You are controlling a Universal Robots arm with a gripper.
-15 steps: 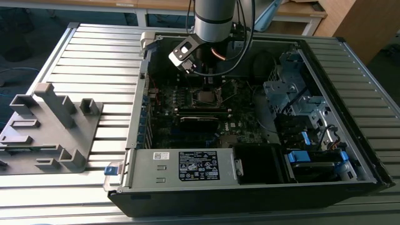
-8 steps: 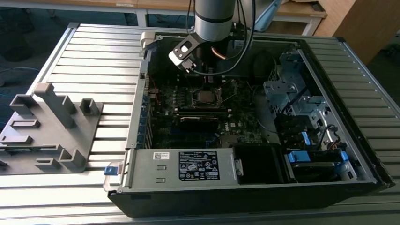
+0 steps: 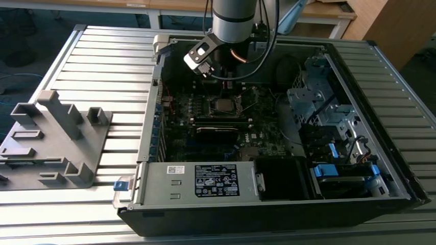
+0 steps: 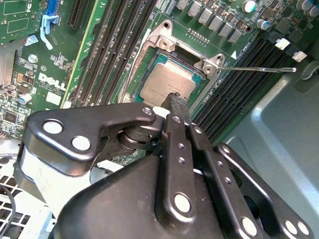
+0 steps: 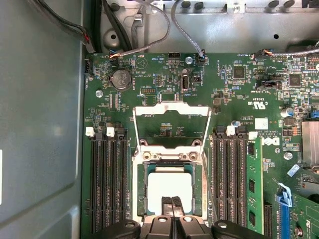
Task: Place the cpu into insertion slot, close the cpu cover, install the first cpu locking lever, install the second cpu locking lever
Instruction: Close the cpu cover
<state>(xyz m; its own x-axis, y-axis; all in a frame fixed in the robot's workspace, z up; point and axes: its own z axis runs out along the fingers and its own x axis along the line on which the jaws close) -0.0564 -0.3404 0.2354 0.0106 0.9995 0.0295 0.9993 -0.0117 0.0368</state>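
The open computer case (image 3: pixel 145 132) lies on its side with the motherboard (image 3: pixel 262 139) on its floor. A power supply (image 3: pixel 204 179) runs along the near wall, and metal drive bays (image 3: pixel 327 109) stand on the exterior view's right. On the board, the insertion slot (image 5: pixel 141 191) holds the cpu (image 5: pixel 169 183), which lies flat inside the black rim. The cpu cover (image 5: pixel 172 106) is swung open, back from the slot at its hinge, and the board shows through its window. A thin locking lever (image 4: pixel 259 69) sticks out sideways over the memory slots (image 5: pixel 107 179) that flank the socket. The gripper (image 5: pixel 172 200) hangs right over the cpu with its fingers pressed together, tips at the chip's edge; whether they touch it I cannot tell. The case rests on a slatted metal surface (image 3: pixel 102 66). A grey moulded fixture (image 3: pixel 54 138) sits on the exterior view's left, and wooden furniture (image 3: pixel 388 25) stands beyond. The arm (image 3: pixel 235 18) and its cables (image 3: pixel 262 56) hang over the board's far part in that view.
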